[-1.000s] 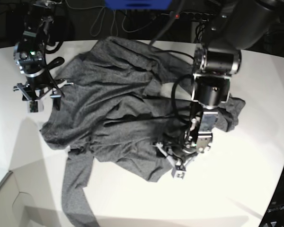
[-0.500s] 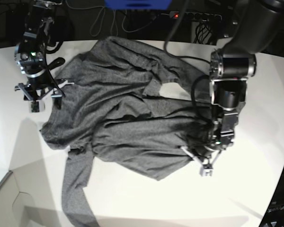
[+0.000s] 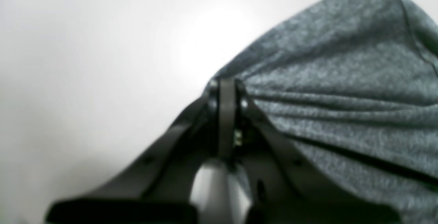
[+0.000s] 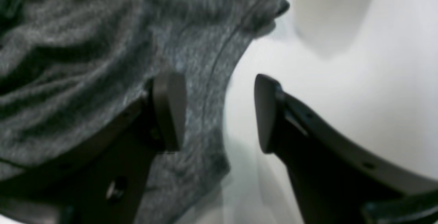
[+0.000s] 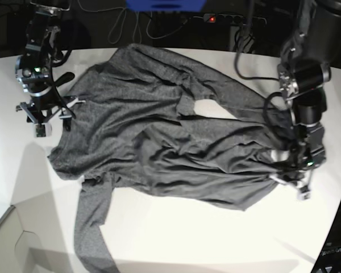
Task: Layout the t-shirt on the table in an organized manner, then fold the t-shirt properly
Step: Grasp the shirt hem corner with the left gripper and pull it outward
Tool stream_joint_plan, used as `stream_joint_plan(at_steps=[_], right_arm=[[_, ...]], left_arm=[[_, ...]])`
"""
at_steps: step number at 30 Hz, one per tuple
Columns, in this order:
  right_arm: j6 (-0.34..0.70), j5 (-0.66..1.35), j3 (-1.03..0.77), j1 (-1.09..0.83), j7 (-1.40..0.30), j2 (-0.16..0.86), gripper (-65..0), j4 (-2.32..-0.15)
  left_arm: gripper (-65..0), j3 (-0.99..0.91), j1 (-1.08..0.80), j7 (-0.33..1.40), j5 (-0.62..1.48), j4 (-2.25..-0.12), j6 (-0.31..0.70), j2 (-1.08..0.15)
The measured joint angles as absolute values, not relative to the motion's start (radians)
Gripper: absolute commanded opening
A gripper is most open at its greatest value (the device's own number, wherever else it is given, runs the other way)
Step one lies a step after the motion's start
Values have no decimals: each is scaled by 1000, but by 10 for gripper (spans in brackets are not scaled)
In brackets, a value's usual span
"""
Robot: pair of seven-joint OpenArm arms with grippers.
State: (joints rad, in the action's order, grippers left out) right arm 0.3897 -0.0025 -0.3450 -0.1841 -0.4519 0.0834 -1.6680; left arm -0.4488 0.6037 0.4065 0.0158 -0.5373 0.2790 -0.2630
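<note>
heathered dark grey knit cloth of the long-sleeved t-shirt (image 5: 159,136) is spread crumpled across the smooth white table (image 5: 176,239), and it is now drawn out further toward the table's right side in the base view than a second ago, when that edge lay bunched nearer the middle. the left gripper (image 5: 292,181) has been carried outward with it. in the left wrist view the left gripper (image 3: 226,90) is seen pinched fully together on a fold of the shirt, with taut ridges running away from it. the right gripper (image 4: 219,111) is shown clearly by its wrist view: partly open, holding nothing, one finger (image 4: 169,109) over the hem.
</note>
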Motion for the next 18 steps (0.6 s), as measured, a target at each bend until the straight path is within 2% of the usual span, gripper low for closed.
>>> stream_joint_plan(at_steps=[6, 10, 13, 15, 18], right_arm=[[390, -2, -346, -191, -452, 80, -323, -1668], [390, -4, -338, -190, -453, 80, -323, -1668], [390, -3, -306, -195, -452, 80, -323, -1668], [390, -3, -297, -195, -453, 80, -323, -1668], [390, -3, -298, -204, -449, 74, -323, -1669]], left_arm=[[-649, -610, 537, 546, 8, -815, 273, -294], [-645, -617, 503, 621, 54, -1010, 276, -242], [-634, -603, 497, 622, 105, -1063, 284, -212], [-580, -543, 507, 629, 90, -1059, 256, -197], [-456, -389, 548, 613, 98, -1000, 261, -179]])
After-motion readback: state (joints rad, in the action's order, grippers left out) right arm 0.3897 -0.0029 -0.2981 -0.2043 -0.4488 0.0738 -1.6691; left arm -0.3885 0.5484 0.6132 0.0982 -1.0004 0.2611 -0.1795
